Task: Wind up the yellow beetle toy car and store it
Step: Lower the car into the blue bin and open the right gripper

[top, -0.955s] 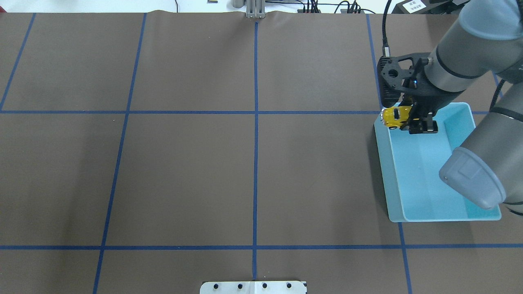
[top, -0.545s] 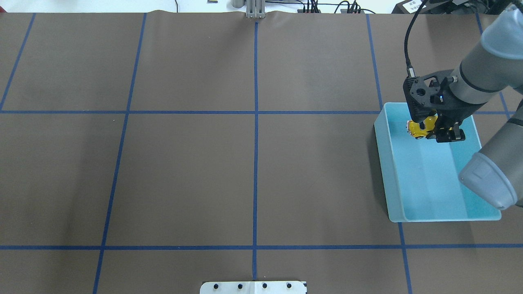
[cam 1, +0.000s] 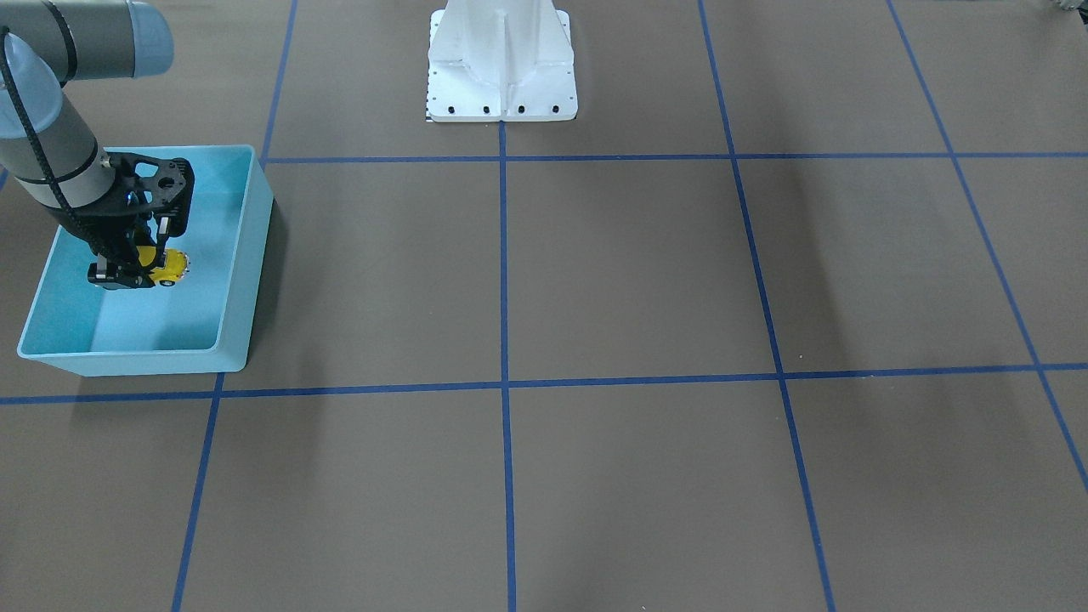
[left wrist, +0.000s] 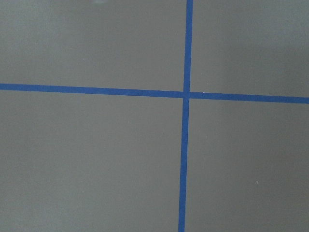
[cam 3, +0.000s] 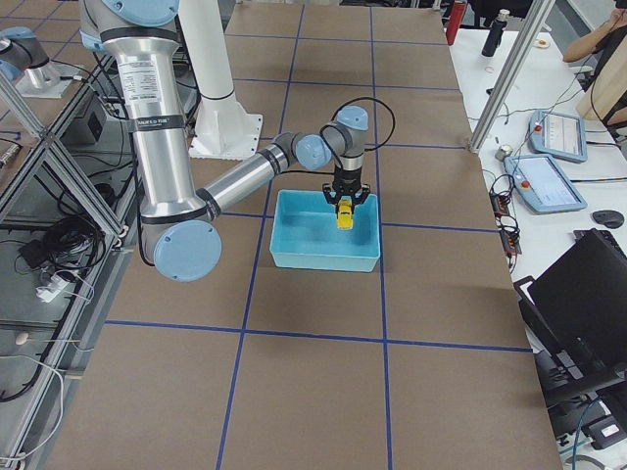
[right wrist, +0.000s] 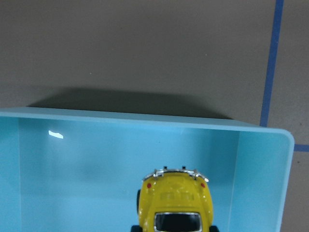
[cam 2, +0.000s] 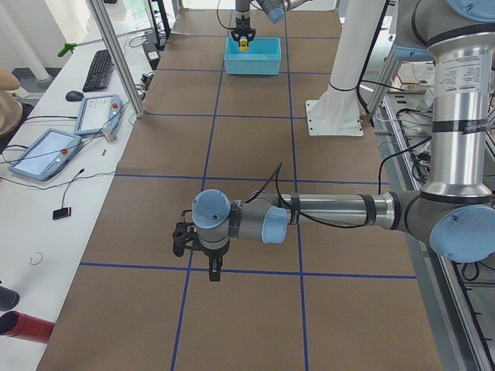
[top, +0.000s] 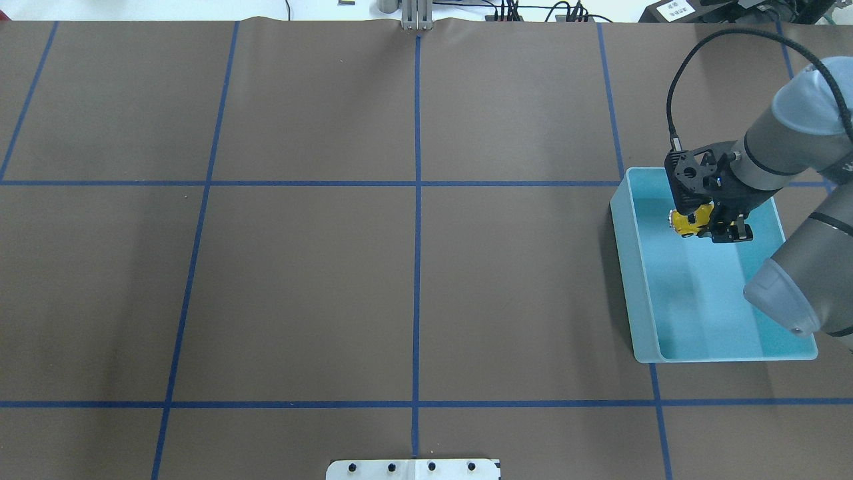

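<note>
The yellow beetle toy car (top: pixel 688 222) is held in my right gripper (top: pixel 718 228), which is shut on it. The car hangs inside the light blue bin (top: pixel 630 280), near its far end. I cannot tell whether it touches the bin floor. The front-facing view shows the car (cam 1: pixel 167 265) and right gripper (cam 1: pixel 136 270) within the bin walls (cam 1: pixel 246 246). The right wrist view shows the car's rear (right wrist: pixel 176 200) close to the bin's end wall (right wrist: pixel 120 118). My left gripper (cam 2: pixel 210 270) shows only in the left side view, low over bare table; I cannot tell whether it is open or shut.
The brown mat has blue tape grid lines (top: pixel 416 200). The robot's white base (cam 1: pixel 501 68) stands at the table's middle rear edge. The left arm (cam 2: pixel 309 212) stretches across the table's near end in the left side view, far from the bin (cam 2: pixel 251 63).
My right gripper has carried the car from over the bin's far-left rim rightward and down into the bin. The grip has stayed shut.
</note>
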Controlling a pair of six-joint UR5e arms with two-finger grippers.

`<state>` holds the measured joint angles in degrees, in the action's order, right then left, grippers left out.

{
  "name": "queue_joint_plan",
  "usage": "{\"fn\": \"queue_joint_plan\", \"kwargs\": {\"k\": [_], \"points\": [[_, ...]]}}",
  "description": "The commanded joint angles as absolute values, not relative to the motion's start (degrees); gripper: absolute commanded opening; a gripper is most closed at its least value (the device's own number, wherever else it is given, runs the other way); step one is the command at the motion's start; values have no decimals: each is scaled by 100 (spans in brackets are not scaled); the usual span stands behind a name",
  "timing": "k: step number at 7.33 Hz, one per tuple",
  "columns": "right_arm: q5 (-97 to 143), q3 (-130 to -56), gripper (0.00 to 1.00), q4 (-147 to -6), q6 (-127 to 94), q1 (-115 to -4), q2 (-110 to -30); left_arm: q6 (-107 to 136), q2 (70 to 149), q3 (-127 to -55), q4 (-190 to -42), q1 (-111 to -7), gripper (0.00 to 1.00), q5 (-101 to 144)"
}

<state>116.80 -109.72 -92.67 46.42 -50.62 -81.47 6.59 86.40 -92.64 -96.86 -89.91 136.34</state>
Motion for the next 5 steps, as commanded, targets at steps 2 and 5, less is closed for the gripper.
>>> {"fn": "queue_joint_plan", "kwargs": {"k": [2,5], "points": [[11654,-10529,0,-8271,3903,-4642,-8454,659,8640,-9264,-9686,-8991,100,13632],[11645,-10547,0,-8262,3841,-4456,-8543,659,8640,-9264,-9686,-8991,100,13632]]}}
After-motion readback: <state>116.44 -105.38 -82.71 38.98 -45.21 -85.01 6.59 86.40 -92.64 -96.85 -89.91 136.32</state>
